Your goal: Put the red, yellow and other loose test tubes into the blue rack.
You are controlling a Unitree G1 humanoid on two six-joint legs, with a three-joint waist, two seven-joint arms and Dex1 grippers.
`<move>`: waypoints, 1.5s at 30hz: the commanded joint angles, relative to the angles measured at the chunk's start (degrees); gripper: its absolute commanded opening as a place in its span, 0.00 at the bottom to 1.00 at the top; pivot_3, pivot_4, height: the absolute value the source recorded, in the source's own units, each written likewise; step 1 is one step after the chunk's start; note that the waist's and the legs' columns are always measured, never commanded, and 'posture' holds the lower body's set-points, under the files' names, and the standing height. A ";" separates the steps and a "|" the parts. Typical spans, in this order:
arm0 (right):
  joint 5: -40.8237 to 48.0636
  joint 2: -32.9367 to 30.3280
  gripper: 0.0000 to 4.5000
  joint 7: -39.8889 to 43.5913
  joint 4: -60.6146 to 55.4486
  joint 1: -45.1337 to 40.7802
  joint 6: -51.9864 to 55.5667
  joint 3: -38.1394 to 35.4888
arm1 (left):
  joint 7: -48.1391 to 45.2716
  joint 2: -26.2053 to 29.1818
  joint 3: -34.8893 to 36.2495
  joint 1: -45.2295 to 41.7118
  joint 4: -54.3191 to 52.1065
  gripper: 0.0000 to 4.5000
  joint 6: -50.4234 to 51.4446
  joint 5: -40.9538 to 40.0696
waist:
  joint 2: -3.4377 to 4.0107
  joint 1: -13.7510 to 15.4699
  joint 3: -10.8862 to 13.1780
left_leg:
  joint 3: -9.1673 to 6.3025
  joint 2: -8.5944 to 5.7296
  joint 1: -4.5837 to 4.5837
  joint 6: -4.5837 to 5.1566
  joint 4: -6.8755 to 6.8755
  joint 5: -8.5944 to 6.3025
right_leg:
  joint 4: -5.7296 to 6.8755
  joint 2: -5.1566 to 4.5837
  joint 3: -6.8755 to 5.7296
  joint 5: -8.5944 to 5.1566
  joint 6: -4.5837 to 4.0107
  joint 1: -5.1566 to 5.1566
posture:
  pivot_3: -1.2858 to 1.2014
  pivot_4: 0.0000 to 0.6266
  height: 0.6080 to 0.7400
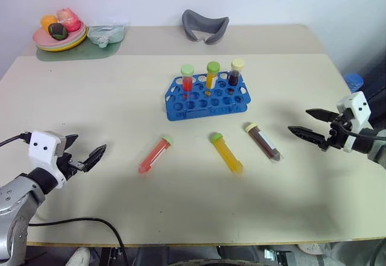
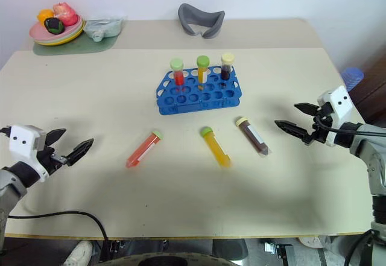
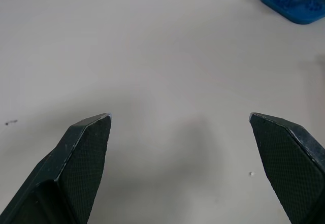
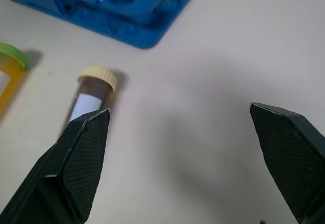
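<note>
Three loose test tubes (image 1: pixel 211 150) are lying on the table (image 1: pixel 90 115) just in front of the blue rack (image 1: pixel 207 99). Both the left gripper (image 1: pixel 85 151) and right gripper (image 1: pixel 313 124) are hovering wide and empty, so picking is apparently only beginning; next, the right likely needs lowering over the brown tube (image 1: pixel 263 141).

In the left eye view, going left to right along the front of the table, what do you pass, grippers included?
left gripper → red tube → yellow tube → brown tube → right gripper
</note>
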 commanded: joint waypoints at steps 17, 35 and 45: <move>2.12 -4.11 1.00 -2.83 -9.89 -1.36 10.64 -2.57 | -1.91 0.06 -6.45 -6.83 -2.11 0.99 -2.61 -1.16 | 0.04 0.17 -0.03 | 0.00 -0.01 0.03 0.00 0.08 0.00 | 0.15 0.00 0.00 0.00 0.00 0.02 | 0.52 0.24 1.00; 13.79 4.32 1.00 -30.00 -35.71 -17.48 63.29 5.64 | -18.56 0.10 -31.33 -19.66 -1.98 0.99 -9.17 0.78 | 0.06 0.30 -0.07 | -0.03 -0.01 0.05 0.01 0.25 0.01 | 0.46 0.06 0.03 -0.01 -0.01 -0.03 | 0.52 0.24 1.00; 24.88 4.19 1.00 -46.84 -22.86 -25.14 63.29 16.32 | -18.43 0.08 -32.01 -17.11 -2.20 0.99 -11.39 2.41 | 0.06 -0.03 -0.07 | -0.03 0.00 -0.07 0.05 0.41 -0.01 | 0.57 0.07 0.03 -0.01 -0.01 -0.13 | 0.52 0.24 1.00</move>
